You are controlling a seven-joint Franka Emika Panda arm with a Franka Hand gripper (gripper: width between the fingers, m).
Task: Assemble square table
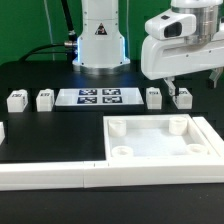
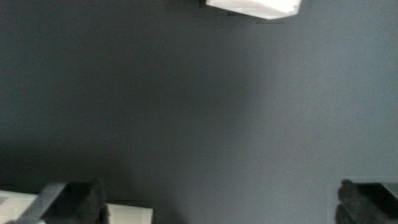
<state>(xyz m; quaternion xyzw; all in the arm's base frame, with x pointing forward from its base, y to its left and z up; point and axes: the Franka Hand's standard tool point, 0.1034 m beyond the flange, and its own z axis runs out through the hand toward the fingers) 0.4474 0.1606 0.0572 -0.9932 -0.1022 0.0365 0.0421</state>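
Observation:
The square table top [image 1: 160,142], a white tray with a raised rim and round corner sockets, lies at the front of the exterior view's right. Four small tagged white legs stand in a row behind it: two on the left [image 1: 16,99] [image 1: 44,99] and two on the right [image 1: 153,96] [image 1: 182,97]. My gripper [image 1: 192,82] hangs open and empty over bare table near the rightmost leg. In the wrist view the gripper [image 2: 222,205] is open over dark table. A white piece [image 2: 128,212] lies beside one finger [image 2: 71,200]. Another white piece [image 2: 249,8] lies farther off.
The marker board [image 1: 100,97] lies between the two pairs of legs. The long white L-shaped border rail [image 1: 50,175] runs along the front. The robot base [image 1: 98,40] stands at the back.

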